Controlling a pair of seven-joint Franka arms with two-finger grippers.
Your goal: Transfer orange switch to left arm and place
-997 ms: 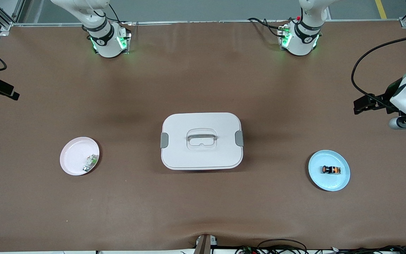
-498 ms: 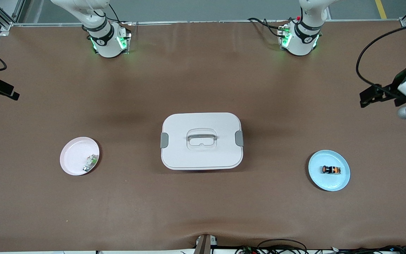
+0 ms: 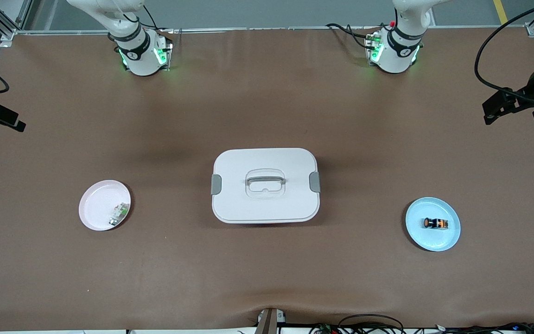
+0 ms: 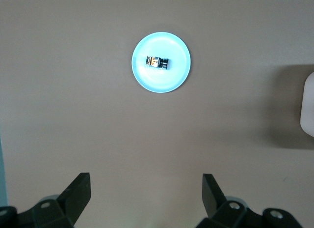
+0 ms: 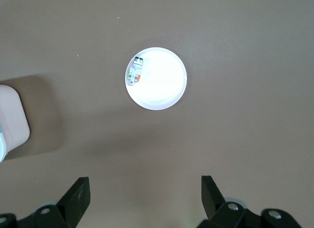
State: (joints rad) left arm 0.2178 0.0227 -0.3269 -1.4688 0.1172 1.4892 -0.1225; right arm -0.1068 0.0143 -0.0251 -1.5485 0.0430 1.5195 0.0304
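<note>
The orange switch (image 3: 435, 223) is found lying on its side on the blue plate (image 3: 448, 241), toward the left arm's end of the desk (image 3: 267, 106). The box (image 3: 265, 185) is set at the middle of the desk, between the blue plate and the pink plate (image 3: 95, 204), on which a small green-and-white component (image 3: 119, 213) is seen. Nothing is in contact with the switch.

The left pincer (image 4: 146, 194) is held high over bare desk near the blue plate, its fingers spread wide and empty. The right pincer (image 5: 145, 194) is held high over the desk near the pink plate, likewise wide open and empty; this arm is judged to be waiting.

The step in hand is judged to be the left arm's move up and away from the switch. It is advised that the pincer be centred over the black body, turned so the fingers close across the cylinder's short width, and lowered without the plate rim being struck. The handover should be made well clear of the box lid and handle.

No brand, label or legible writing is made out.
</note>
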